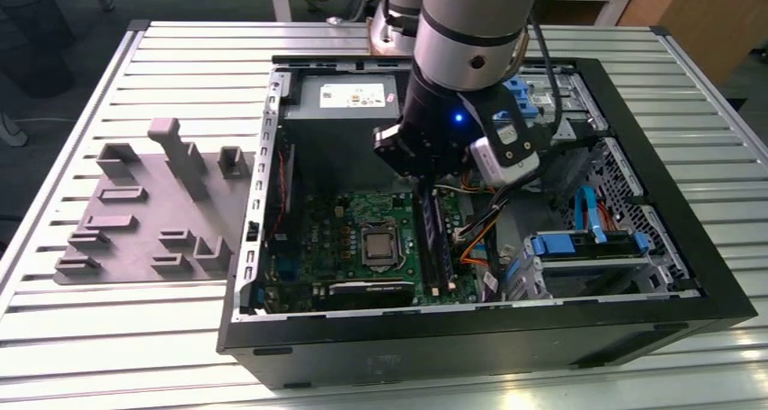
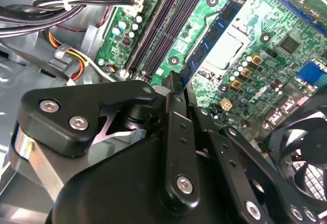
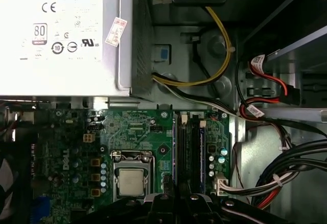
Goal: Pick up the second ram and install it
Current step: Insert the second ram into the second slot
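A slatted metal desk (image 1: 144, 50) carries everything. An open computer case (image 1: 480, 334) takes up the middle and right of the exterior view. The robot arm (image 1: 474, 32) comes down into it from the top centre. At the exterior view's left, a grey plastic tray (image 1: 132, 253) with raised blocks lies on the desk beside the case.

Inside the case, a power supply (image 3: 56, 35) sits next to the green motherboard (image 3: 138, 127). On the board, the processor socket (image 3: 132, 180) lies just beside the long black memory slots (image 3: 186, 147).

The tool (image 2: 176, 78) hangs low over that strip of the board. Its fingers are drawn together, and they look clamped on the middle of the second ram (image 2: 217, 29), though the contact itself is hidden. In the second wrist view the stick is a blue board with dark chips. It runs parallel to the slots, between them and the socket. I cannot tell whether its lower edge is already in a slot.

The stick is probably light, stiff and thin, and easily damaged if twisted. The sound hold is across the flat faces near the upper edge, away from the contact edge.
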Motion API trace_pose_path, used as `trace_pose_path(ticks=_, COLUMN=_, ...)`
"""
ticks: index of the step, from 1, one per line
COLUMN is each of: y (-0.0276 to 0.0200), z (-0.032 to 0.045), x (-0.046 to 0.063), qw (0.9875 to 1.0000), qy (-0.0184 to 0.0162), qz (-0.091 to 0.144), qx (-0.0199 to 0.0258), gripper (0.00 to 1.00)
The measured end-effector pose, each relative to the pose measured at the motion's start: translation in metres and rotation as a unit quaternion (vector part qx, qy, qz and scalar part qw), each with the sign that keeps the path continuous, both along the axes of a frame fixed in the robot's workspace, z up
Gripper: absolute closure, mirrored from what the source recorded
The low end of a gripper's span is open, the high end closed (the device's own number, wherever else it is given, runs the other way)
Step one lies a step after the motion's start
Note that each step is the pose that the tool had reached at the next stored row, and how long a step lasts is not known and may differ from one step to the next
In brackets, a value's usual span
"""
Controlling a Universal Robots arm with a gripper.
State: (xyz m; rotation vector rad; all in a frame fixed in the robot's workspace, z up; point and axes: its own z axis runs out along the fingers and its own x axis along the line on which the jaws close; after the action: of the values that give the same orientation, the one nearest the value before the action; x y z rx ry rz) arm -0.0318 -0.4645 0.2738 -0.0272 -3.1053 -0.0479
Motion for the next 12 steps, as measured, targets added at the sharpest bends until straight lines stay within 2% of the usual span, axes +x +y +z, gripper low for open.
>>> trace_pose_path(ticks=5, y=-0.0002, z=-0.0074, x=0.003, qw=1.0, qy=0.0031, qz=0.0, qx=0.0004, gripper=0.86)
trace_pose_path(ticks=12, y=-0.0001, z=-0.0138, x=0.005, qw=1.0, qy=0.0035, qz=0.0, qx=0.0012, gripper=0.86)
